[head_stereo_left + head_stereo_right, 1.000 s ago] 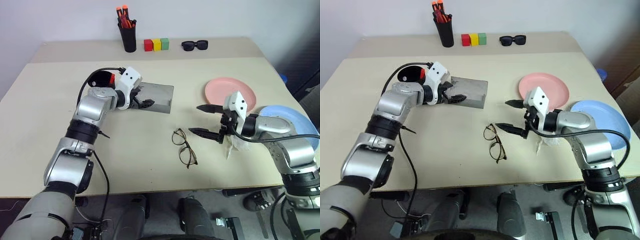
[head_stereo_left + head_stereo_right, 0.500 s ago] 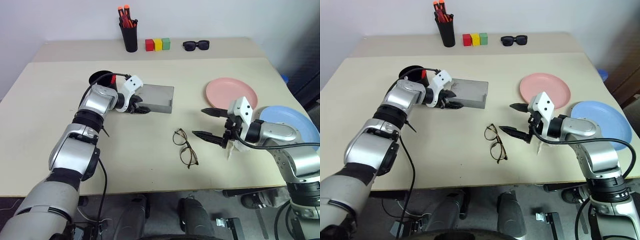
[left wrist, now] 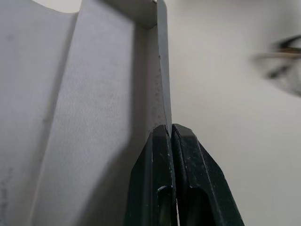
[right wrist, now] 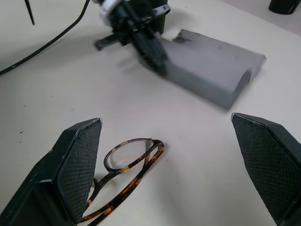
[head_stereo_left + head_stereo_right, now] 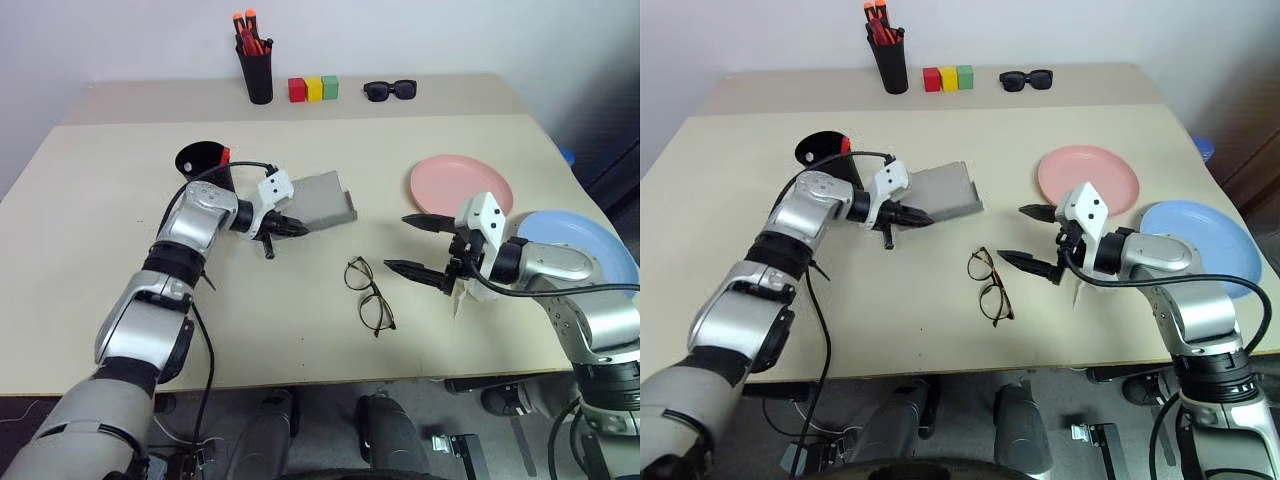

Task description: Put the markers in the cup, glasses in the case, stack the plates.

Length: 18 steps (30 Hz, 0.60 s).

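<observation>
Bare table (image 5: 300,330) all round the glasses (image 5: 369,294), open from every side. Right gripper (image 5: 408,244) hangs just beside them, jaws wide. Case (image 5: 322,198) with left gripper (image 5: 292,228) pinching its edge blocks the far-left approach.

Brightness: the table (image 5: 300,340) is evenly and softly lit; no glare is seen.
Shadows: a soft shadow is cast under the case (image 5: 325,198) and below the right gripper (image 5: 412,245).
Blur: in the left wrist view the glasses (image 3: 282,63) are smeared and out of focus; the left gripper (image 4: 157,59) is blurred in the right wrist view.
Focus: the left gripper's fingers (image 3: 188,183) are rendered sharply up close.
</observation>
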Tool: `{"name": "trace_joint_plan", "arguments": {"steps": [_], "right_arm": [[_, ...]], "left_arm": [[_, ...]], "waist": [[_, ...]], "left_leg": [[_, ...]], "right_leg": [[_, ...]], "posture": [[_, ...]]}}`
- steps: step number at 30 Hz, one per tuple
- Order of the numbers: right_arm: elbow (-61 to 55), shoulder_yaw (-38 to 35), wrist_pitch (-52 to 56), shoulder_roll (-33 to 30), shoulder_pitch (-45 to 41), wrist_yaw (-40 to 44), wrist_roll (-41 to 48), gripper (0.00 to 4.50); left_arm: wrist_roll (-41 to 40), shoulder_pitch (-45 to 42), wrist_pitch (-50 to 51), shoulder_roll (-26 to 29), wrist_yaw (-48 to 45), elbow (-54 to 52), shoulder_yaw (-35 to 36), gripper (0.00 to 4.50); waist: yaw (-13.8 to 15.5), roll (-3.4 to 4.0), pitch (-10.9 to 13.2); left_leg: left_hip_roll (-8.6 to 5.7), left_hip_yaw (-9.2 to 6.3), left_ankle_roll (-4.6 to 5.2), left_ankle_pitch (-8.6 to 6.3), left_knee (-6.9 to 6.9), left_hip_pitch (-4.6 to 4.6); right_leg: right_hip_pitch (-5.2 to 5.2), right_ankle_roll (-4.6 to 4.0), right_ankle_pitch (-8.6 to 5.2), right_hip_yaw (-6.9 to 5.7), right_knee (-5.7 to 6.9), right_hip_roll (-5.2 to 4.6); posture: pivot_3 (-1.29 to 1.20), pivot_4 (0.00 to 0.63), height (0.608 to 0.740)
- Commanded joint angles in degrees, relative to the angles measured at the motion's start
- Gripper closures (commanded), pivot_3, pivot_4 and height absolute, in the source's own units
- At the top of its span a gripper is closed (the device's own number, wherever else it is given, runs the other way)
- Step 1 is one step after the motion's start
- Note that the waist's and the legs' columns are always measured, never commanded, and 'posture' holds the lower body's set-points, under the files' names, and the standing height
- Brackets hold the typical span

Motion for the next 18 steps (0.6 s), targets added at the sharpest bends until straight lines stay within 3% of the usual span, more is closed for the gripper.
{"name": "trace_joint_plan", "arguments": {"steps": [1,5,14,16,18], "right_arm": [[-1.10,-0.76,-0.19,-1.11,-1.22,1.22,0.69,0.00],[-1.86,-0.35,2.33,-1.56,-0.93,2.23,1.78,0.00],[-4.28,-0.81,10.85,-0.33,-0.15,-0.04,5.96,0.00],[-4.16,-0.70,12.62,-0.08,-0.17,-1.38,6.23,0.00],[-4.02,0.03,13.69,-0.17,-0.05,-2.63,5.43,0.00]], "left_arm": [[-2.13,2.53,1.86,3.85,-6.43,-10.75,-0.38,4.41],[-1.27,5.84,4.44,7.38,-8.36,-17.55,-1.72,4.41],[-1.98,6.59,8.38,6.99,-7.98,-19.83,-2.33,4.41],[-2.13,5.86,9.69,6.03,-7.38,-19.24,-2.24,3.89],[-1.66,5.31,9.67,5.20,-6.27,-18.66,-2.18,3.09]], "waist": [[-0.01,0.01,0.00],[0.03,0.01,0.00],[0.13,0.02,0.00],[0.12,0.01,0.00],[0.14,0.01,0.00]], "left_leg": [[0.00,0.00,0.00,0.00,0.00,0.00],[0.05,0.01,0.00,0.00,0.00,0.01],[0.19,0.01,0.04,-0.02,0.07,0.00],[0.20,0.02,0.05,-0.03,0.07,0.00],[0.20,0.02,0.05,-0.03,0.07,0.00]], "right_leg": [[0.00,0.00,0.00,0.00,0.00,0.00],[0.00,-0.01,0.00,0.01,0.00,0.00],[0.04,-0.02,-0.01,0.00,-0.02,-0.01],[0.04,-0.01,-0.01,0.00,-0.01,-0.01],[0.04,-0.01,-0.01,0.00,-0.02,-0.01]], "posture": [[0.00,0.150,0.740],[0.00,0.150,0.740],[0.00,0.150,0.740],[0.00,0.150,0.740],[0.00,0.150,0.740]]}}
